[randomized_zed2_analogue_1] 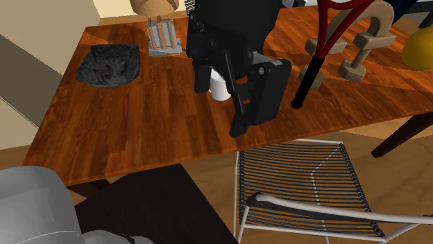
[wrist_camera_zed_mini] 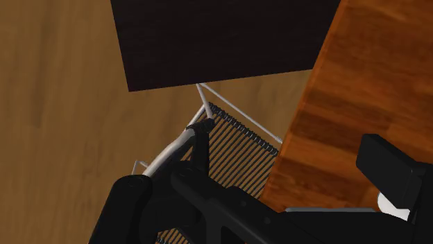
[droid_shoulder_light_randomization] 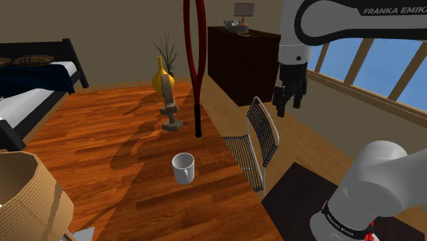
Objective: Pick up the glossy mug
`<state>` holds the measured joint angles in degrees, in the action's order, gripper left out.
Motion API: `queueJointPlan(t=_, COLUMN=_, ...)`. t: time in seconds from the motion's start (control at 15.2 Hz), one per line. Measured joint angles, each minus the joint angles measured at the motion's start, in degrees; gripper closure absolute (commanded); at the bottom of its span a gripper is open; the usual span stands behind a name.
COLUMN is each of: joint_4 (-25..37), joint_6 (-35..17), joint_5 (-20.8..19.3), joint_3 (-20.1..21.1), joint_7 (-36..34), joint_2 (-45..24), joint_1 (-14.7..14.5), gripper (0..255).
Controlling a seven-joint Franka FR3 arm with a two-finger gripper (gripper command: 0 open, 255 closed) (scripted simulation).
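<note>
mug [droid_shoulder_light_randomization: 183,168] is found standing on the desk [droid_shoulder_light_randomization: 102,154], well below the pincer [droid_shoulder_light_randomization: 289,108] and off to its side, past the desk edge. pincer is spread open, nothing gripped.

Mug [randomized_zed2_analogue_1: 221,90] part hid behind hand [randomized_zed2_analogue_1: 221,111], 2nd ext view, basket [droid_shoulder_light_randomization: 27,198] & racket [droid_shoulder_light_randomization: 196,61] cut by edges

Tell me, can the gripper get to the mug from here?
Probably yes. The open gripper hangs above the chair, and the mug stands on the table with nothing over it or close beside it.
</note>
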<state>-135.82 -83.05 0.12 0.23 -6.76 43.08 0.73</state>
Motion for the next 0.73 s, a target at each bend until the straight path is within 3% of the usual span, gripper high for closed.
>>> queueJointPlan(t=0.2, joint_4=-0.85, joint_6=-1.81, joint_5=0.97, joint_3=0.93, joint_7=-1.12, joint_2=-0.75, joint_1=-0.39, gripper=0)
queueJointPlan(t=0.73, joint_4=-2.35, joint_6=-15.76, joint_5=5.86, joint_3=6.44, joint_7=-7.40, joint_2=-11.33, joint_1=-2.64, gripper=0)
